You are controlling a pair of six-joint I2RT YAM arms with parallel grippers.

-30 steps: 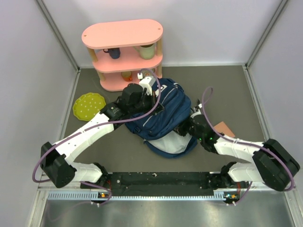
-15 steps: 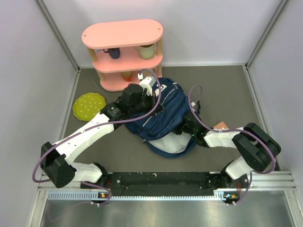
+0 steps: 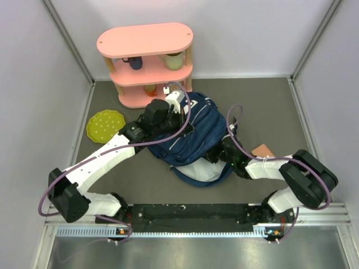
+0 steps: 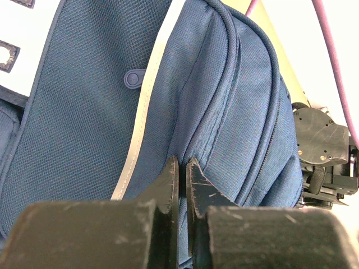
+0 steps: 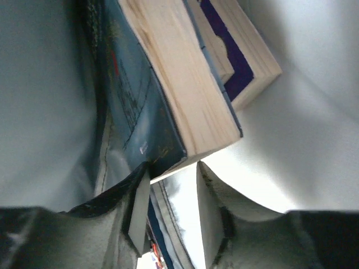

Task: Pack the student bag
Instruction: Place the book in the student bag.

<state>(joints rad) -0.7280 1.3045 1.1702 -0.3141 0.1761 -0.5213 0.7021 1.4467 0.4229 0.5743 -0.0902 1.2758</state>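
The student bag [image 3: 196, 130], navy with a white stripe, lies in the middle of the table with its white-lined mouth towards the arms. My left gripper [image 3: 184, 124] rests on top of the bag. In the left wrist view this gripper [image 4: 182, 162] is shut on a fold of the bag's blue fabric [image 4: 84, 112]. My right gripper [image 3: 217, 154] reaches into the mouth of the bag from the right. Inside, the right gripper [image 5: 171, 168] stands open just below the corner of a blue-covered book [image 5: 168, 95]. A second book [image 5: 241, 61] lies behind the first.
A pink shelf unit [image 3: 146, 56] with cups stands behind the bag. A yellow-green plate [image 3: 105, 124] lies to the left. A small orange item [image 3: 262, 151] lies on the table right of the bag. The right arm's wrist [image 4: 320, 145] shows beside the bag.
The right arm's elbow has swung in towards the bag while its wrist stayed at the bag's mouth. The left arm and the bag have not moved.
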